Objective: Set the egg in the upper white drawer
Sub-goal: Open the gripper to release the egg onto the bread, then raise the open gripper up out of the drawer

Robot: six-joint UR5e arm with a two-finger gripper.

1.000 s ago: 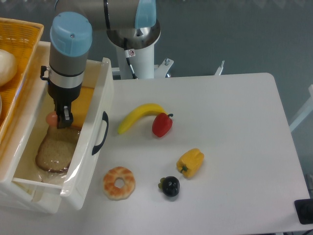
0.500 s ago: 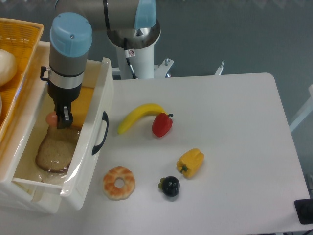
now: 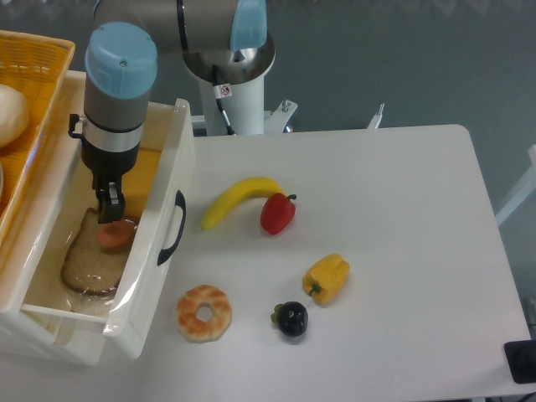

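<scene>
The salmon egg (image 3: 115,235) lies inside the upper white drawer (image 3: 164,180), resting on a slice of bread (image 3: 88,264). My gripper (image 3: 108,205) hangs in the drawer just above and slightly left of the egg, apart from it. Its jaws are mostly hidden by the wrist; they hold nothing and look open. The drawer's curved black handle (image 3: 172,228) faces the table.
A yellow wicker basket (image 3: 25,79) with a white round item (image 3: 10,113) sits left of the drawer. On the table lie a banana (image 3: 237,198), red pepper (image 3: 277,213), yellow pepper (image 3: 326,279), bagel (image 3: 203,313) and a dark fruit (image 3: 291,319).
The egg was held at the gripper's left side before; now it has dropped free and lies on the bread slice below. The gripper has hardly moved.
</scene>
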